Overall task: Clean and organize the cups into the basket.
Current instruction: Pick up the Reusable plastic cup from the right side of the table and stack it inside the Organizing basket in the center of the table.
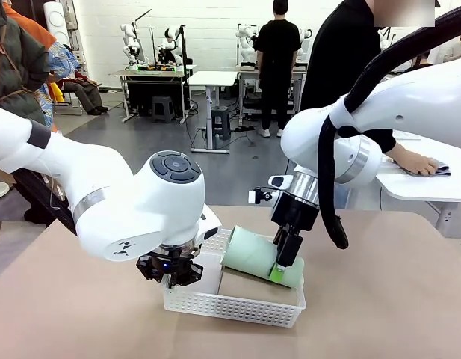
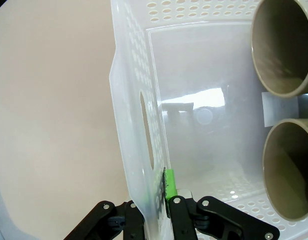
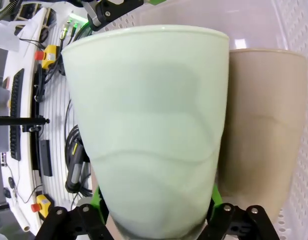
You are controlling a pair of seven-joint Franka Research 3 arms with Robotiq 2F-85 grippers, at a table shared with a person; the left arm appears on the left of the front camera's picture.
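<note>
**Ana:** Mint-green one first. Where does it lie?

**Ben:** The mint cup is on its side inside the basket. It rests against and partly over the tan cup, which lies flat on the basket floor. From the right wrist the two lie side by side and touch, with the mint cup nearer the camera.

**Ana:** And which way do they face?

**Ben:** From the left wrist, two round open mouths face the basket's left end. I cannot tell which mouth belongs to which cup.

**Ana:** What about the tools?

**Ben:** The right tool comes down over the mint cup near its base, with a finger on either side. Its green pads sit right at the cup's flanks. I cannot tell whether they press on it or stand just clear.

**Ana:** And the other?

**Ben:** The left tool is at the basket's left end, clenched on the lattice wall. The thin white plastic is pinched between its fingers, just below the cut-out handle.

**Ana:** And around them?

**Ben:** The basket stands on the brown table, near the middle. Beyond the far edge stands a person in a black top, with one hand on a cloth off to the right.
</note>
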